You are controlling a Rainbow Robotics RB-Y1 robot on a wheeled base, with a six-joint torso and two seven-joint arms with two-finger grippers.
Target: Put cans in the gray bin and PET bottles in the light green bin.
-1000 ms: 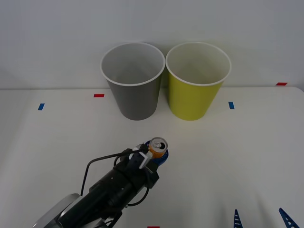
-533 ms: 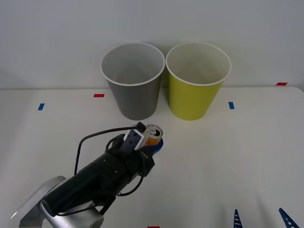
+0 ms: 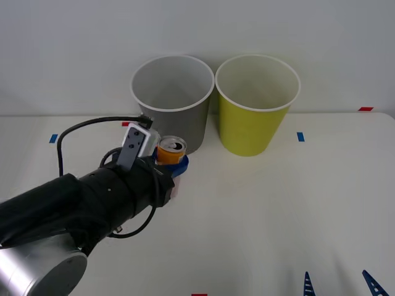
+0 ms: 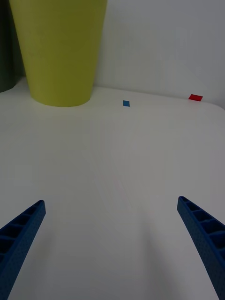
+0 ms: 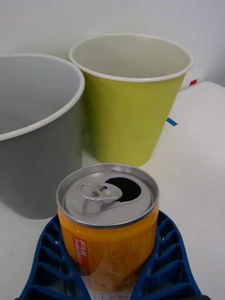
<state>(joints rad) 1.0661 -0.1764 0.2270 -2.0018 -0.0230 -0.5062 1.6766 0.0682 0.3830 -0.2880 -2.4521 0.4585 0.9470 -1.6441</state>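
Observation:
My left gripper (image 3: 172, 162) is shut on the small orange can (image 3: 170, 151), which it holds upright and lifted just in front of the gray bin (image 3: 173, 105). In the left wrist view the can (image 5: 108, 218) sits between the blue fingers (image 5: 49, 258), its silver top and open pull-tab hole facing up, with the gray bin (image 5: 37, 136) and the light green bin (image 5: 133, 96) close behind. The light green bin (image 3: 255, 105) stands to the right of the gray one. My right gripper (image 4: 112, 243) stands open low over bare table near the front right. PET bottles are out of view.
Both bins stand side by side at the back of the white table (image 3: 296, 203), against the wall. Small red (image 3: 128, 124) and blue (image 3: 300, 136) tape marks dot the tabletop. The right fingertips (image 3: 307, 283) show at the front edge.
My left arm has lifted the can and carried it back and to the left, from mid-table to just in front of the gray bin. The right gripper has not moved.

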